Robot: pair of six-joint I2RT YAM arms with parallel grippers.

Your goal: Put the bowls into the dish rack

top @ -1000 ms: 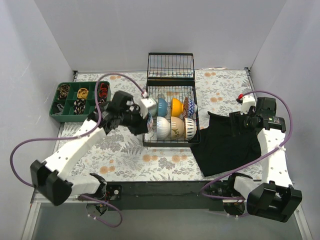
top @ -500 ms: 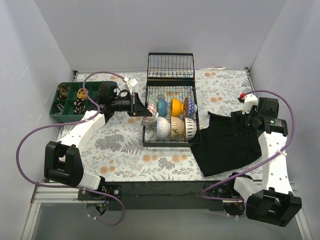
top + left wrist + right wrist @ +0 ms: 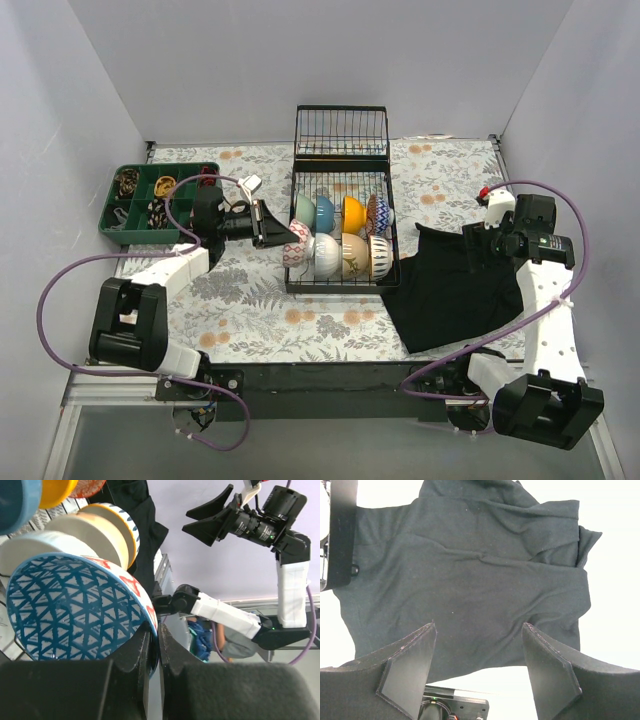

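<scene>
Top external view shows a red-patterned bowl (image 3: 297, 243), blue triangles printed inside, standing on edge at the left edge of the dish rack (image 3: 340, 288), just beside the bowls (image 3: 353, 255) slotted in rows there. Its rim is pinched between the almost closed fingers of the left gripper (image 3: 153, 647), whose arm lies low and level with the wrist pointing right at the rack. Off to the right, the right gripper (image 3: 478, 626) hangs spread wide and empty, facing down over a black cloth (image 3: 470, 575)
</scene>
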